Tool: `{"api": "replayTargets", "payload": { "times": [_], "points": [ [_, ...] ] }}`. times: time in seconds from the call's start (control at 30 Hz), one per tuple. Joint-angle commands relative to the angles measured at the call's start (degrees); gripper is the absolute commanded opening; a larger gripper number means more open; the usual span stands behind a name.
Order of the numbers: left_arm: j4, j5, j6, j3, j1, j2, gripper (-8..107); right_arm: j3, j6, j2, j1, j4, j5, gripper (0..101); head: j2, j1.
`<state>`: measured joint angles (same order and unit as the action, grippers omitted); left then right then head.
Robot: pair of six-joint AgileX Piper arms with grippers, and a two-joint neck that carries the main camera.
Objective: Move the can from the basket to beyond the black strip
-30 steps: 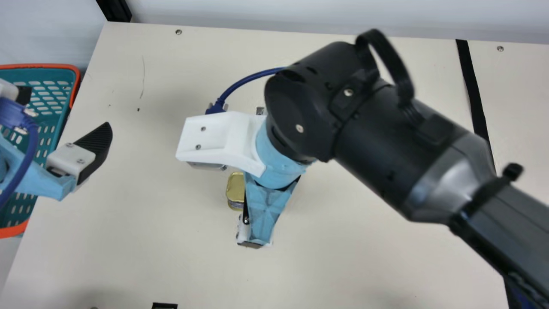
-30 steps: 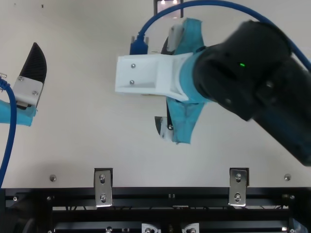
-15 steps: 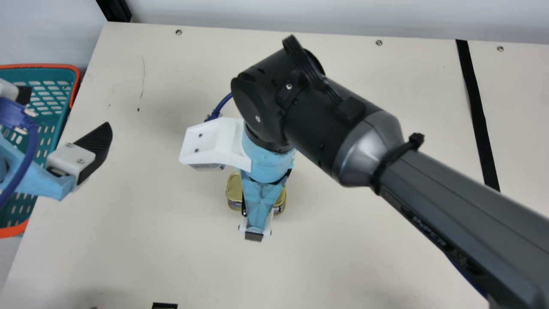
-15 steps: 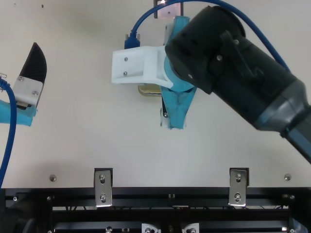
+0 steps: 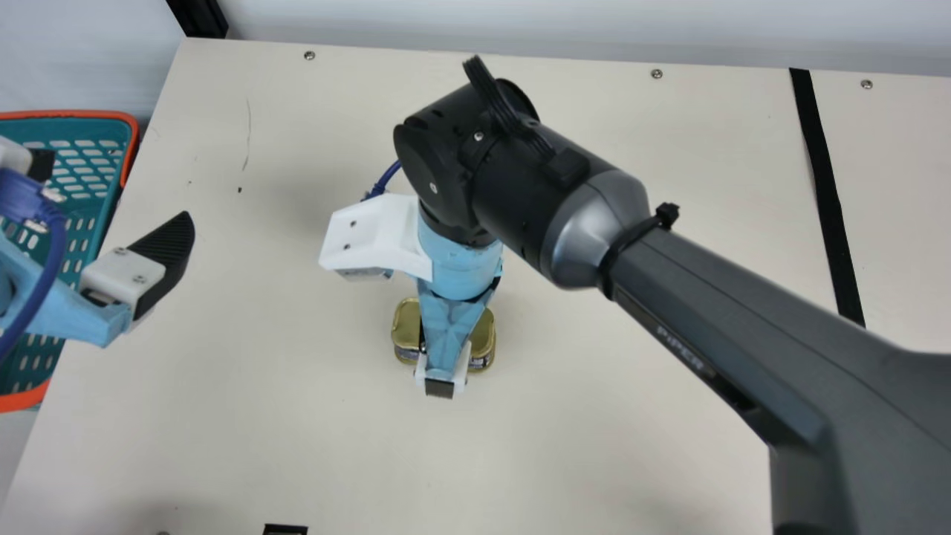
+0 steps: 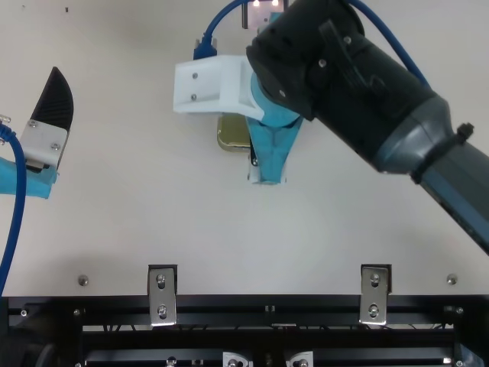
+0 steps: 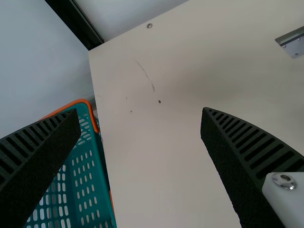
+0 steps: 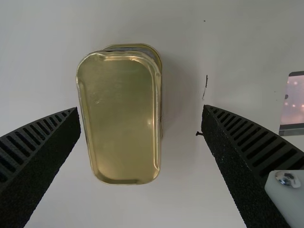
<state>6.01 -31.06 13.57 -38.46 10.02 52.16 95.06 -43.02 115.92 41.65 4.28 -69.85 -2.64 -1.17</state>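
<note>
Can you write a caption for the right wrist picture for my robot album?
The open right end effector frames a shiny gold can on the table.

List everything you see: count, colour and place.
Can: one, gold lid, on the table, beneath the right arm
Basket: one, teal with orange rim, main view's left
Black strip: one, main view's right
Table: one, cream, under the can
Panel: one, pinkish-grey with dark ends, near the can
Screws: three, silver, along the far edge in the main view
Brackets: two, silver, table's near edge in the top view
Post: one, black, far left corner
Cables: two, blue, one at each arm
Left arm: one, blue and white, black jaws open, by the basket
Right arm: one, black, grey, blue and white, black jaws open, above the can
</note>
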Motion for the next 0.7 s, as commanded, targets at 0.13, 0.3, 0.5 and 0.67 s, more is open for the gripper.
{"api": "replayTargets", "payload": {
  "times": [0.13,0.3,0.5,0.67],
  "points": [
    [0.00,0.00,0.00,0.00,0.00,0.00,90,0.73,0.51,1.39,-0.16,0.84,-0.06,56,0.15,-0.19],
    [0.00,0.00,0.00,0.00,0.00,0.00,90,1.80,1.42,1.52,-0.38,1.34,-0.06,0,0.15,-0.19],
    [0.00,0.00,0.00,0.00,0.00,0.00,90,3.70,2.95,-0.43,-1.60,2.45,0.23,0,0.15,-0.19],
    [0.00,0.00,0.00,0.00,0.00,0.00,90,1.69,4.80,-4.57,-3.61,4.49,4.62,0,0.15,-0.19]
  ]
}}
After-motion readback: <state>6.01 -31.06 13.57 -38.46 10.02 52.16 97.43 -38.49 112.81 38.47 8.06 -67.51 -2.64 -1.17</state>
